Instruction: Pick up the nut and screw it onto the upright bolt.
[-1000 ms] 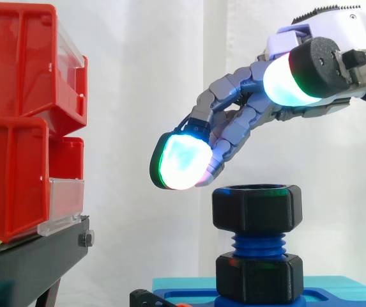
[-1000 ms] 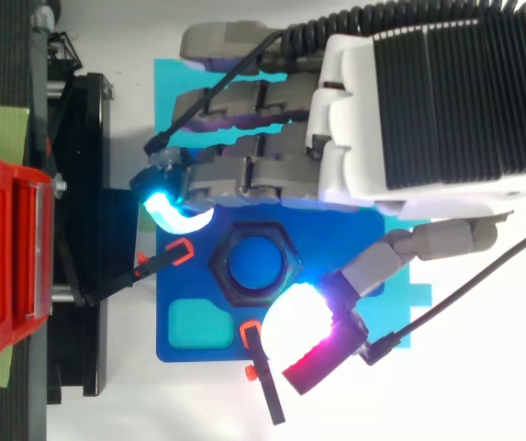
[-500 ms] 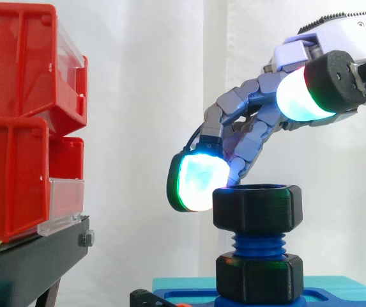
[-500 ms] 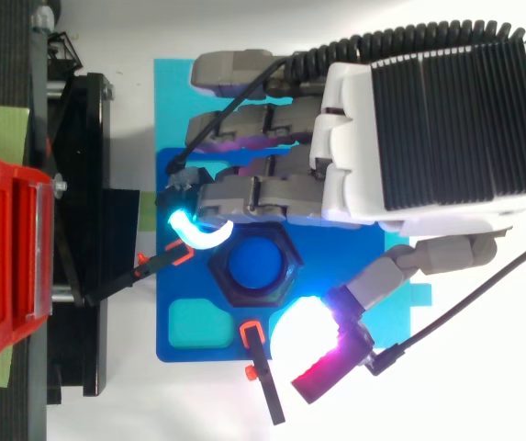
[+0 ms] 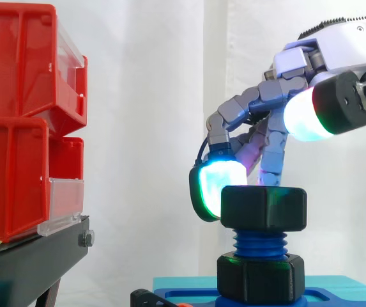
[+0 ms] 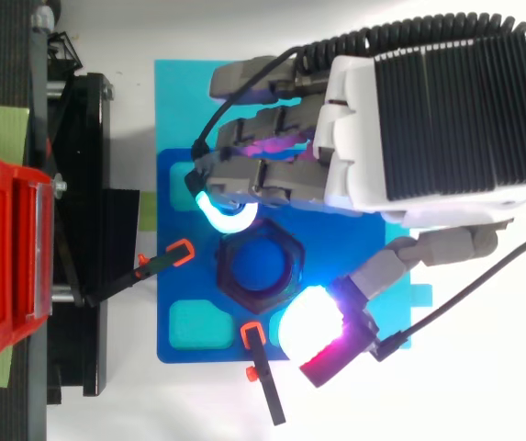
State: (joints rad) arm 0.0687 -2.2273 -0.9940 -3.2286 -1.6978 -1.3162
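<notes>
A: 2 black hex pieces sit on that blue bolt (image 5: 259, 242). Which is the nut?

B: The top one. The nut (image 5: 264, 208) sits at the very top of the bolt, its bore axis vertical and in line with the bolt's long axis, its flats facing sideways. The lower nut (image 5: 259, 278) sits at the bolt's foot, against the blue base plate (image 6: 178, 276). Bare thread shows between the 2.

A: And the bolt?

B: It is upright, pointing straight up. In the top view its blue end shows down inside the bore of the nut (image 6: 229, 276).

A: What about the hand?

B: The hand (image 5: 339, 48) reaches in from the right of the side view, above the nut, with its fingers curled downward. 1 fingertip pad (image 5: 216, 188), glowing cyan-green, rests against the nut's side face, the one toward the red bins (image 5: 16, 115). The thumb pad (image 5: 307, 118) glows white and stands higher than the nut's top, apart from it.

A: So is it gripping?

B: No. The fingers are curled but pinch nothing, and just 1 pad is in contact. In the top view the thumb pad (image 6: 310, 322) lies just beside the nut's opposite side.

A: What else is nearby?

B: The bins stand on a black stand (image 5: 29, 262) at the side view's left, well apart from the bolt.
</notes>
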